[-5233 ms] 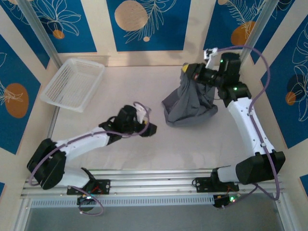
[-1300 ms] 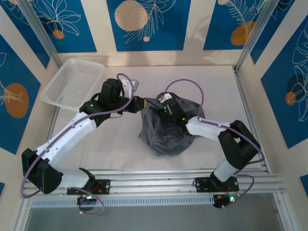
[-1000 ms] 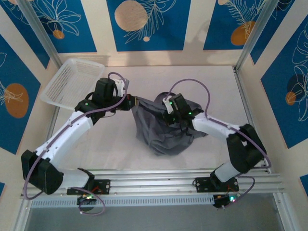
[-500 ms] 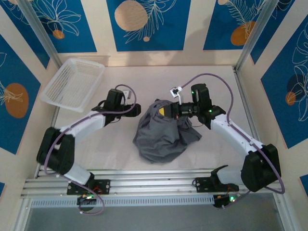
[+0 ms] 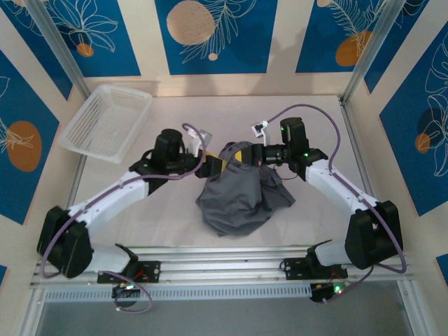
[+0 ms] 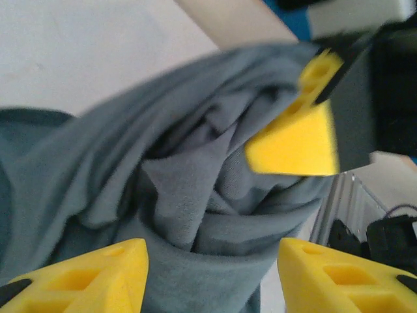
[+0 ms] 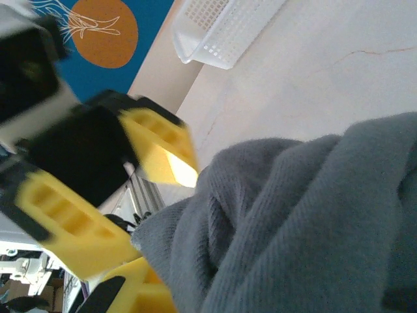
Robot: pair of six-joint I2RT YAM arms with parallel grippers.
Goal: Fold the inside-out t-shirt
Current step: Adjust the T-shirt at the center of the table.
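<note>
The inside-out t-shirt (image 5: 236,199) is a bunched slate-grey heap in the middle of the table. Its top is pulled up into a twisted wad (image 6: 195,195). My right gripper (image 5: 241,155) is shut on that wad from the right; one of its yellow fingers (image 6: 294,138) shows in the left wrist view. My left gripper (image 5: 214,165) comes in from the left, facing the right one. It is open, and its yellow fingers (image 6: 85,277) stand on either side of a fold of the grey cloth (image 7: 306,222).
A white mesh basket (image 5: 106,122) sits tilted at the back left corner, also in the right wrist view (image 7: 221,29). Bare table lies left and right of the heap. Aluminium rails (image 5: 224,266) run along the near edge.
My left gripper let go of the shirt's edge, drew back, and has come in again, open around the wad. My right gripper let go, took hold again and swung round, bunching the shirt.
</note>
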